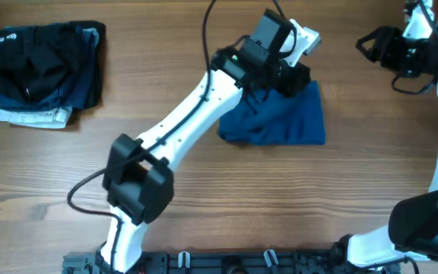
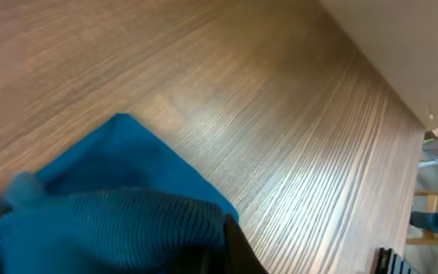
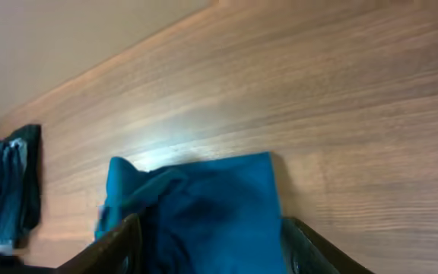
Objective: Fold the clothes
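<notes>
A blue garment lies crumpled on the wooden table, right of centre. My left gripper is raised above the table at its far edge and shut on a bunched ribbed part of the cloth. In the left wrist view the blue garment fills the lower left, and one dark finger of the left gripper presses against it. My right gripper is raised at the far right, apart from the cloth. In the right wrist view its fingers are spread wide and empty, with the blue garment seen below between them.
A stack of folded dark and denim clothes sits at the far left of the table; it also shows in the right wrist view. The left arm stretches diagonally across the middle. Bare wooden table lies in front.
</notes>
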Tool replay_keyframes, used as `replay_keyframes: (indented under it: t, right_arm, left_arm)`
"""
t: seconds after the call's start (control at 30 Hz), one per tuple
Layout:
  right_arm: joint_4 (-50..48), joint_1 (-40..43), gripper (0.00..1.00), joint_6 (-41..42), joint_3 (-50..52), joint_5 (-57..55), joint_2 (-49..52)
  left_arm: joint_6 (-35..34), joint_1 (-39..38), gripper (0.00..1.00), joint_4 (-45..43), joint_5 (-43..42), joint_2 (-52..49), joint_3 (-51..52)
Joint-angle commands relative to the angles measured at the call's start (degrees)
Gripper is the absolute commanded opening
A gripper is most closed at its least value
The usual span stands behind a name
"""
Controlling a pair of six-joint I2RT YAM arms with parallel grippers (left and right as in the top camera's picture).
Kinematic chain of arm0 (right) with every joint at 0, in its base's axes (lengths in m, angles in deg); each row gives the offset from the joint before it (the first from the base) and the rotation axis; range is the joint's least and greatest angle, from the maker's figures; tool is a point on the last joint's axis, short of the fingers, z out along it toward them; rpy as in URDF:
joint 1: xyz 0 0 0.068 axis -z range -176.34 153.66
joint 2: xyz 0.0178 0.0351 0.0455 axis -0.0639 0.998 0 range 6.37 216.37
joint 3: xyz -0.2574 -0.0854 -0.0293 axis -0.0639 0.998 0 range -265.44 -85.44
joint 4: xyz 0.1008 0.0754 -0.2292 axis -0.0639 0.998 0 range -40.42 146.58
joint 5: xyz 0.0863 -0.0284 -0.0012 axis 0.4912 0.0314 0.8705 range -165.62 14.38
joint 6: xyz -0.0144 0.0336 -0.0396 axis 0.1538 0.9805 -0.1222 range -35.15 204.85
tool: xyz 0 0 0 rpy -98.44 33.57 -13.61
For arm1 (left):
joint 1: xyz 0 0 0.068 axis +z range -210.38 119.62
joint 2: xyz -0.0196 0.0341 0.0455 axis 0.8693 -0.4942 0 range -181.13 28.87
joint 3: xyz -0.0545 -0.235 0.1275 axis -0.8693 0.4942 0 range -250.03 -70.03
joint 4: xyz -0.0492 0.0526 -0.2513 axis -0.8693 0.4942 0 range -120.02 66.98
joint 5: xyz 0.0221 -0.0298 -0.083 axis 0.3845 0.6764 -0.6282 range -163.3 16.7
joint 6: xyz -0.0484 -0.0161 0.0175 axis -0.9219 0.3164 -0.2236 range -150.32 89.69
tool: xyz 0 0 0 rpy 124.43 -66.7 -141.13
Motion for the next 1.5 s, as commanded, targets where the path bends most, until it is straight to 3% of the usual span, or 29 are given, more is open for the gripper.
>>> replay_keyframes:
  t: [0.0, 0.2, 0.43, 0.47, 0.5, 0.53, 0.7, 0.8, 0.97, 1.03, 1.13, 1.17, 1.2, 1.27, 1.4, 1.47]
  right_arm:
    - [-0.3, 1.8, 0.59, -1.9, -2.0, 2.2, 0.0]
    - [-0.1, 4.2, 0.59, -2.7, -2.0, 2.2, 0.0]
    - [-0.4, 4.5, 0.59, -3.5, -2.0, 2.2, 0.0]
    - [-0.4, 4.9, 0.59, -3.5, -2.0, 2.2, 0.0]
    - [-0.4, 5.4, 0.59, -3.5, -2.0, 2.2, 0.0]
    - [-0.3, 5.8, 0.60, -3.4, -2.0, 2.2, 0.0]
    - [0.1, 8.0, 0.64, -3.0, -2.0, 3.1, 0.0]
    - [1.1, 7.9, 0.66, -1.8, -2.0, 3.1, 0.0]
    - [10.8, 7.1, 0.68, -2.0, -1.7, 3.1, 0.0]
    - [19.0, 3.4, 0.68, -6.7, -1.6, 2.6, 0.0]
    - [22.1, -4.2, 0.67, -7.0, 1.6, -0.3, 0.0]
    - [21.7, -6.5, 0.67, -3.2, 3.6, -2.4, 0.0]
    - [19.3, -9.7, 0.67, 5.5, 8.2, -6.2, 0.0]
    - [11.9, -13.8, 0.58, 17.5, 18.8, -6.9, 0.0]
    - [1.9, -17.4, 0.55, 28.9, 30.2, -3.8, 0.0]
    - [-2.3, -19.4, 0.60, 33.5, 32.5, -3.8, 0.0]
  left_arm:
    - [-4.9, -2.6, 0.04, -2.2, -0.2, -5.4, -0.3]
    - [-9.1, -8.3, 0.07, -10.9, 1.6, -8.3, -0.3]
    - [-14.6, -9.6, 0.12, -20.5, 7.2, -9.3, -0.3]
    - [-14.5, -9.9, 0.25, -21.3, 7.3, -9.3, -0.3]
    - [-14.5, -10.3, 0.51, -21.9, 7.4, -9.3, -0.3]
    - [-14.5, -10.7, 1.00, -22.2, 8.1, -9.3, -0.3]
    - [-14.6, -8.5, 1.00, -21.5, 8.7, -7.5, -0.3]
    - [-15.6, -4.0, 1.00, -19.0, 8.7, -1.5, -0.3]
    - [-15.1, 5.9, 1.00, -9.5, 8.7, 10.3, -0.3]
    - [-13.9, 13.2, 1.00, -0.7, 10.0, 14.1, -0.3]
    - [-13.9, 21.8, 1.00, 8.3, 9.9, 15.0, -0.3]
    - [-14.1, 24.1, 1.00, 11.0, 9.9, 15.0, -0.3]
    - [-14.1, 27.1, 1.00, 14.8, 10.0, 15.0, -0.3]
    - [-14.0, 29.6, 1.00, 17.6, 10.0, 15.0, -0.3]
    - [-13.8, 30.1, 1.00, 18.7, 13.2, 15.0, -0.3]
    - [-13.8, 30.1, 1.00, 18.7, 13.5, 15.0, -0.3]
